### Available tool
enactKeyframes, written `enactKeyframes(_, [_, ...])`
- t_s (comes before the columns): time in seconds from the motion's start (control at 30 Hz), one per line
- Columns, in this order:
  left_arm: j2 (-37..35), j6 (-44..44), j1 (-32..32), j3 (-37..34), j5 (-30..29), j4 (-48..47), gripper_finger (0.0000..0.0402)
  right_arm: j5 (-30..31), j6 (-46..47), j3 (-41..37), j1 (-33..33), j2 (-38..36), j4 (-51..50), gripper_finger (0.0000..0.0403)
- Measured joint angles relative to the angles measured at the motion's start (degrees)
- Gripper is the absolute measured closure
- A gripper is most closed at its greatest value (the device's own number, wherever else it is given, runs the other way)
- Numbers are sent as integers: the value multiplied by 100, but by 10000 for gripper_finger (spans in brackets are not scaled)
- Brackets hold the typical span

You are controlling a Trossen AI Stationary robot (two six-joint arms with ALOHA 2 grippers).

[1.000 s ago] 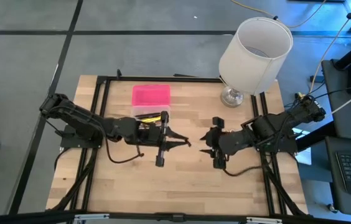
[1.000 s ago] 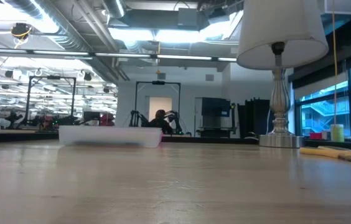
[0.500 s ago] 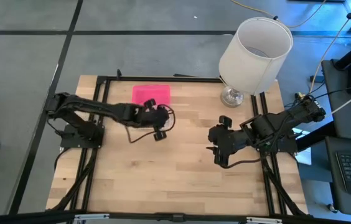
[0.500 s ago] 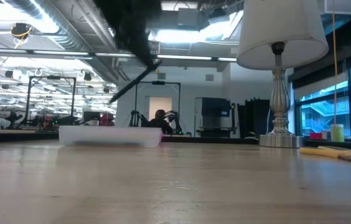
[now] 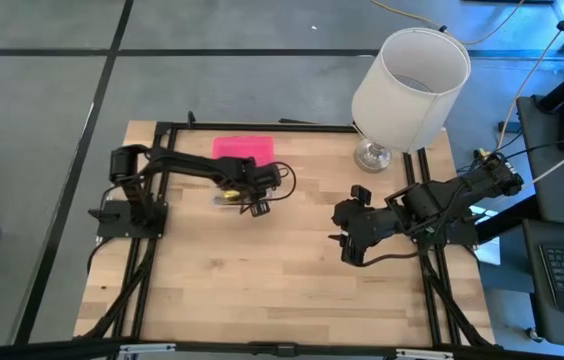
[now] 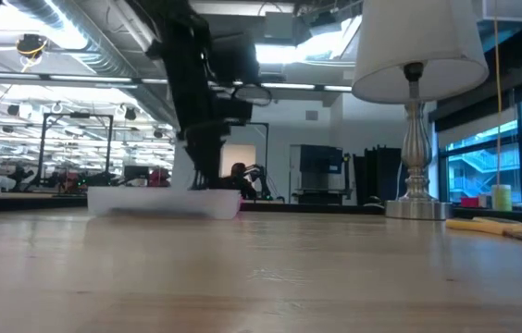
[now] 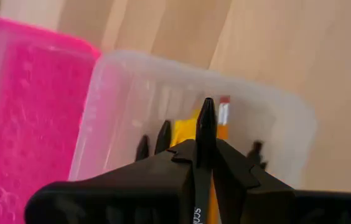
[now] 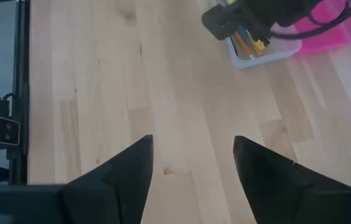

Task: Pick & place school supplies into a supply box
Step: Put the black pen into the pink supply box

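The supply box lies open at the far left of the table: its pink lid (image 5: 242, 148) lies flat and its clear base (image 7: 132, 112) holds several pens and pencils (image 8: 250, 43). My left gripper (image 5: 234, 194) points steeply down over the base, shut on a black pen (image 7: 205, 124). In the low view the left arm (image 6: 196, 111) comes down to the box (image 6: 164, 202). My right gripper (image 5: 347, 245) hangs open above the table's right half with nothing between its fingers. My left gripper pinches the black pen between its two shut fingers (image 7: 169, 162), coming from above and slanting down. The pen lies across the fingers, one end (image 7: 208, 104) sticking out past them over the clear base. Whether the pen touches the box or its contents, I cannot tell.
A white lamp with a silver foot (image 5: 372, 155) stands at the far right of the table. A yellow object (image 6: 483, 225) lies on the table's right side in the low view. Bare wood (image 5: 262, 290) fills the near half.
My left gripper has carried the black pen from the table's middle toward the far left, to the supply box. It has sunk and tipped from nearly level to pointing steeply down over the clear base. It has stayed shut on the pen.
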Motion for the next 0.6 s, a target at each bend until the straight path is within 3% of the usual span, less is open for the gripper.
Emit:
enactKeyframes(0.33, [89,291,178,0,-279,-278,379,40,-19,0,0,0,-4,178])
enactKeyframes(0.6, [89,318,243,-20,82,-501,379,151,-26,0,0,0,-9,178])
